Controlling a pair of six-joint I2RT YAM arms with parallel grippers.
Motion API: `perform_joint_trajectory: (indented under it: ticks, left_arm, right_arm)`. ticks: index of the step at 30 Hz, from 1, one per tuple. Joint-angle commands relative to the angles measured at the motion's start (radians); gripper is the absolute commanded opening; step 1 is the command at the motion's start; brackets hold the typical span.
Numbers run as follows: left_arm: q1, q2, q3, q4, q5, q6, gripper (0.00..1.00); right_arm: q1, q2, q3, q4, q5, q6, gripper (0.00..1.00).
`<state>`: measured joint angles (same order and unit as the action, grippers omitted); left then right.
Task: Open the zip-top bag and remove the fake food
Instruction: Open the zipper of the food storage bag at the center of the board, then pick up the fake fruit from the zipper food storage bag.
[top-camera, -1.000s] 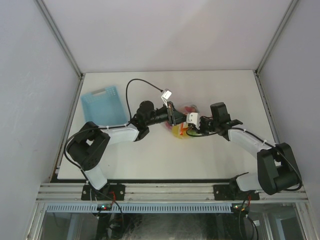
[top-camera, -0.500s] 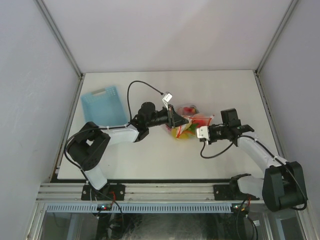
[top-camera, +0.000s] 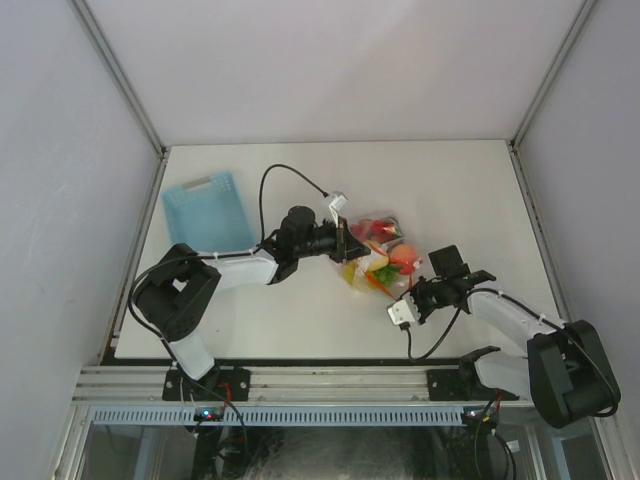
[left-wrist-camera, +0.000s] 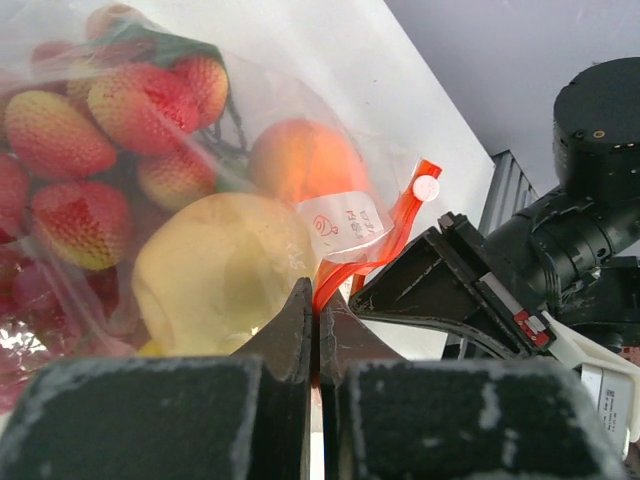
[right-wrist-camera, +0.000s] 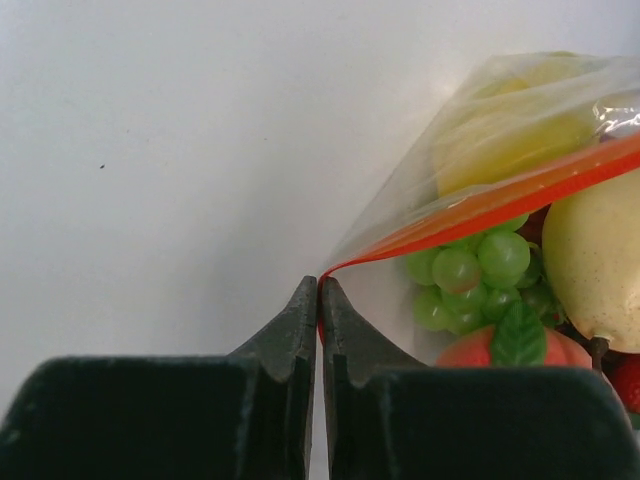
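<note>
Pulling: R gripper (right-wrist-camera: 319, 285) moved nearer w/ zip-top bag (right-wrist-camera: 500, 130) corner pinched; L gripper (left-wrist-camera: 316, 300) clamps bag too.

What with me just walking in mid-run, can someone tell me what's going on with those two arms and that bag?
Both arms are working on the zip-top bag mid-table. The left gripper is shut on its red-orange zip strip from one side, and the right gripper is shut on the strip's end from the other. The fake food, strawberries, green grapes and yellow pieces, is all inside the bag; nothing is out yet. A light-blue basket sits apart at the far left.
</note>
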<state>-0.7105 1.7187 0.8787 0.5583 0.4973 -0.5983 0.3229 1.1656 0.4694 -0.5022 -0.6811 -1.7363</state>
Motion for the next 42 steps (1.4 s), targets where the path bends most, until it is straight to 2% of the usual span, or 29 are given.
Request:
perform_joint_trajectory:
  ticks: [1,4,6,9,11,14,21,29,36,42]
  left_arm:
    - [0.005,-0.047,0.011,-0.019,-0.038,0.069,0.00]
    - [-0.001,-0.041,0.004,-0.022,-0.026,0.093,0.00]
    - [-0.007,-0.039,-0.005,-0.022,-0.006,0.108,0.00]
    - [-0.015,-0.033,-0.012,-0.023,0.024,0.124,0.00]
    - [-0.019,-0.024,-0.005,-0.022,0.034,0.128,0.00]
    - [-0.023,-0.012,0.010,-0.021,0.044,0.126,0.00]
    - [-0.023,-0.008,0.022,-0.017,0.055,0.116,0.00]
    - [-0.023,-0.014,0.009,0.002,0.047,0.106,0.00]
    - [-0.023,0.000,0.018,0.009,0.063,0.097,0.00]
    - [-0.023,0.001,0.021,0.011,0.068,0.099,0.00]
  right_arm:
    - [0.002,-0.005,-0.005,-0.076,0.005,-0.135,0.03]
    - [-0.033,-0.021,0.014,-0.165,-0.074,-0.172,0.15]
    - [-0.082,-0.031,0.080,-0.241,-0.168,-0.158,0.24]
    - [-0.143,-0.033,0.182,-0.351,-0.260,-0.165,0.32]
    - [-0.163,-0.041,0.215,-0.366,-0.300,-0.175,0.39]
    - [-0.162,-0.058,0.215,-0.292,-0.343,-0.153,0.49]
    - [-0.040,0.017,0.176,0.002,-0.228,-0.058,0.49]
    - [-0.007,0.140,0.176,0.003,-0.146,-0.193,0.47]
    - [0.041,0.214,0.160,0.133,-0.054,-0.193,0.62]
    - [0.079,0.266,0.160,0.169,0.014,-0.184,0.63]
